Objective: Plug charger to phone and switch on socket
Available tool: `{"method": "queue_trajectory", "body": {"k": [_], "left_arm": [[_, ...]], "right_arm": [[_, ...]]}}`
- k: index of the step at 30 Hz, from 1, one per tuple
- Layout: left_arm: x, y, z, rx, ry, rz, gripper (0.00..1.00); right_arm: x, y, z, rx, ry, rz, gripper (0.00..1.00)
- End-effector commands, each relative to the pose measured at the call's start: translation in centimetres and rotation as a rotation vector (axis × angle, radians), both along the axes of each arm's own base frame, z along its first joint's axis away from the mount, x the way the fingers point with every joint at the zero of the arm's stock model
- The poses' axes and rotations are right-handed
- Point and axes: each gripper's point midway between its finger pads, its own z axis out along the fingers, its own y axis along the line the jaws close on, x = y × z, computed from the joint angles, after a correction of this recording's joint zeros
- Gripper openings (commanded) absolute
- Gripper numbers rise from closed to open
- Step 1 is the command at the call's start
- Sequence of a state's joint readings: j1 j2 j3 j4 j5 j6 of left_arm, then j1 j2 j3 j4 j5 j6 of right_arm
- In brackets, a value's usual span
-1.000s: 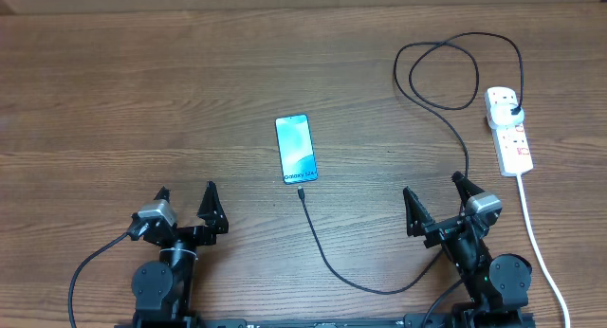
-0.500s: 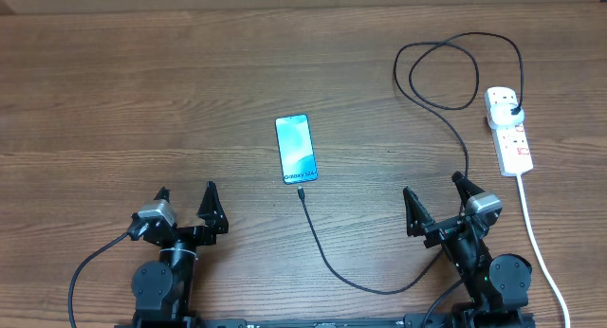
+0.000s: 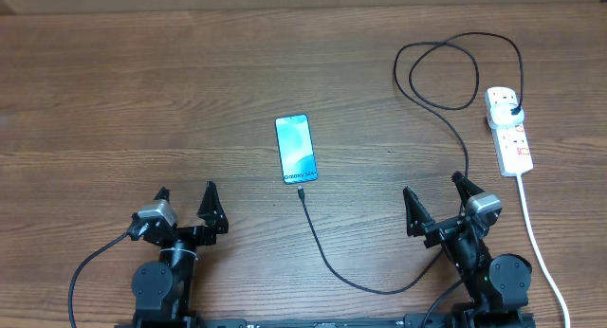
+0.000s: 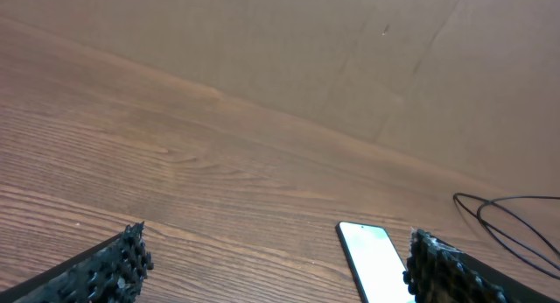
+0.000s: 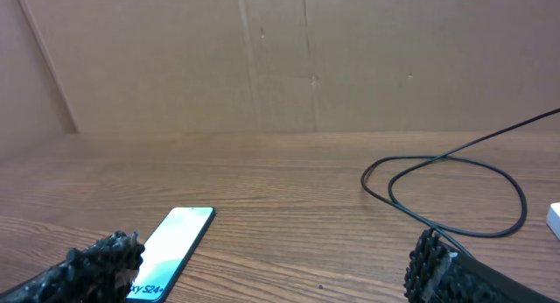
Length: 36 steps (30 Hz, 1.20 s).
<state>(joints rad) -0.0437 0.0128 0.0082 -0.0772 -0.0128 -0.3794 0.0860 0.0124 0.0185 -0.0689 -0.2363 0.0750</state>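
Left gripper (image 3: 186,189): fingers spread wide, empty. Right gripper (image 3: 432,184): jaws likewise apart, holding nothing. Phone (image 3: 295,149) flat, screen lit, ahead of both grippers, between them. Charger (image 3: 327,257) connector tip just beside phone's near edge, contact unclear; cable runs under right gripper, loops ahead to socket (image 3: 512,138) ahead-right of it, plug seated

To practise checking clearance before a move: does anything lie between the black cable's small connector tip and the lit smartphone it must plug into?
Nothing visible does. The small connector tip of the long thin black charger cable lies just short of the slim lit-screen smartphone; only bare brown wooden table shows between them.
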Motion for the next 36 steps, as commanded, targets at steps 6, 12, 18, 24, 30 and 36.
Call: {"method": "queue_trajectory", "body": {"k": [6,12,18,24,30,36], "left_arm": [[-0.3,-2.5,0.3,-0.015,-0.012,-0.147,1.0],[-1.0,-4.5,0.1,-0.031,0.067,-0.264,1.0],[-0.8,-4.6,2.3,-0.037,0.14,-0.273,1.0],[0.9,-5.6,3.5,-0.059,0.249,-0.323,1.0],[3.7,-7.3,4.4,-0.051,0.411,-0.38,1.0],[6.9,-10.1,5.7,-0.021,0.546,-0.43,1.0]], "right_arm": [[0.0,0.1,-0.3,0.002,0.004,0.005,1.0],[0.0,0.1,-0.3,0.002,0.004,0.005,1.0],[0.0,0.1,-0.3,0.002,0.004,0.005,1.0],[0.0,0.1,-0.3,0.002,0.004,0.005,1.0],[0.0,0.1,-0.3,0.002,0.004,0.005,1.0],[0.0,0.1,-0.3,0.002,0.004,0.005,1.0]]}}
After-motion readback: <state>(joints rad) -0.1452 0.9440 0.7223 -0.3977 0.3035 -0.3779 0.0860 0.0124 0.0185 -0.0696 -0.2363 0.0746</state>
